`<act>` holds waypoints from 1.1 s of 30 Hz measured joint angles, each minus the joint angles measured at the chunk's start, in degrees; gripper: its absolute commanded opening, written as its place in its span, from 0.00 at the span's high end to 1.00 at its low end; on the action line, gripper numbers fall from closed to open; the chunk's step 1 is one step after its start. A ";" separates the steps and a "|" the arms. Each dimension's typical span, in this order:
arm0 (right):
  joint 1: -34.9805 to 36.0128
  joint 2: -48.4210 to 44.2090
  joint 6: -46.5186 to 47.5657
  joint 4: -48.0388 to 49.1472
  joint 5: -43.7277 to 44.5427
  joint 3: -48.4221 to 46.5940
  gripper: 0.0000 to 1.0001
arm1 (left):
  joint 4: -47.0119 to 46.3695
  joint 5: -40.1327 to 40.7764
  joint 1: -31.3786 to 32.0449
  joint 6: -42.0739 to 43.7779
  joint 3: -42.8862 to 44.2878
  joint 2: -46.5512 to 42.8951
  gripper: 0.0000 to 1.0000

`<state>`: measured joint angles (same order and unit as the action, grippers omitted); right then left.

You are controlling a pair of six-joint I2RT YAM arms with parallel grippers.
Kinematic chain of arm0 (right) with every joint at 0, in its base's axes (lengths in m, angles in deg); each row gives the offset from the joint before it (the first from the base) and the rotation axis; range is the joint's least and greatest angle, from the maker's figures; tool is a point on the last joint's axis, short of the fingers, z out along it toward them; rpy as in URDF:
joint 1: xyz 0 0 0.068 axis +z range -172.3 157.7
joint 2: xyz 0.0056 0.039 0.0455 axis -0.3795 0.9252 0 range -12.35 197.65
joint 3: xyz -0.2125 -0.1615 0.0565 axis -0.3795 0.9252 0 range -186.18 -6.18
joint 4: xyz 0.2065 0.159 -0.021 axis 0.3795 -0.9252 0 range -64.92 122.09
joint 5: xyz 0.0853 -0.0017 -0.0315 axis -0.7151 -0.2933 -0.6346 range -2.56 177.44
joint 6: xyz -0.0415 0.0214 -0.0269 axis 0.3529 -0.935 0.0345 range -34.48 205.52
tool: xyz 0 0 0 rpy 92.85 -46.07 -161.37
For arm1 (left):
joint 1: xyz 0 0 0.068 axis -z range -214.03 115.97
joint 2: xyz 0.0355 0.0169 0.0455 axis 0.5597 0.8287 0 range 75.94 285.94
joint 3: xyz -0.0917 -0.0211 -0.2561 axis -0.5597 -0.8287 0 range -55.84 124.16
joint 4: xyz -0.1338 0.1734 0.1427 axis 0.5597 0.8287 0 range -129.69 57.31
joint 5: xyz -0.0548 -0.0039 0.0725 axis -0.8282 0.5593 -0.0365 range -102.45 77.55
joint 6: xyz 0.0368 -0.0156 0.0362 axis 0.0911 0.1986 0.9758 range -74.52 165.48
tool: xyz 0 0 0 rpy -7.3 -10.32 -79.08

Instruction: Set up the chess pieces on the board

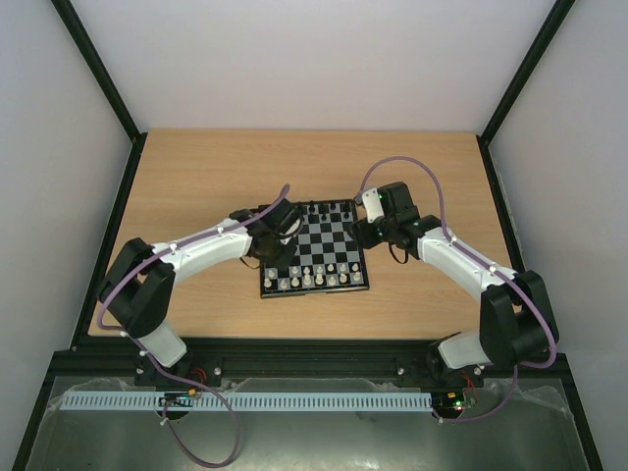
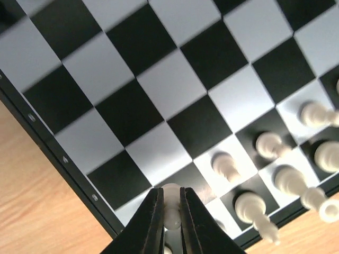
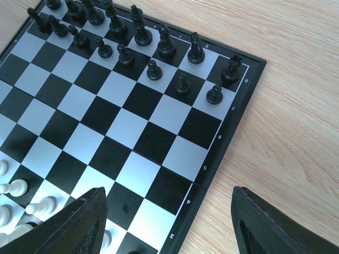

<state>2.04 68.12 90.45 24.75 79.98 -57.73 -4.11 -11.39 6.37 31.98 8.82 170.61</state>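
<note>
The board (image 1: pixel 339 235) lies mid-table. Black chess pieces (image 1: pixel 324 210) line its far side and white chess pieces (image 1: pixel 316 279) its near side. My left gripper (image 1: pixel 279 234) hangs over the board's left part. In the left wrist view that gripper (image 2: pixel 170 194) is shut on a cream-white pawn (image 2: pixel 172 211), held above the board (image 2: pixel 159 84) near its edge, with other white pieces (image 2: pixel 225 165) standing to the right. My right gripper (image 3: pixel 169 203) is open and empty over the board's right edge (image 3: pixel 228 143). Black pieces (image 3: pixel 153 70) fill the far rows, and white pieces (image 3: pixel 16 186) show at lower left.
The wooden table (image 1: pixel 196 177) surrounds the board. Black frame posts (image 1: pixel 108 88) and white walls enclose it. Both arm bases sit at the near edge (image 1: pixel 314 343).
</note>
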 measured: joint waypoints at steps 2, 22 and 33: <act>0.00 0.00 0.00 0.00 -0.04 0.00 0.34 | 0.22 -0.37 0.42 -0.02 -1.42 -0.31 0.94; 0.00 -0.17 0.00 0.00 -0.09 0.28 0.34 | -0.02 -0.96 3.30 -0.02 -3.76 0.48 0.94; 0.00 -0.22 0.07 0.00 -0.09 0.39 0.34 | -0.17 -0.90 3.30 0.02 -3.74 2.60 0.94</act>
<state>2.04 67.90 90.52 24.75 79.89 -57.34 -4.29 -12.28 9.67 32.00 5.08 173.21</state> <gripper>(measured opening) 0.657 0.059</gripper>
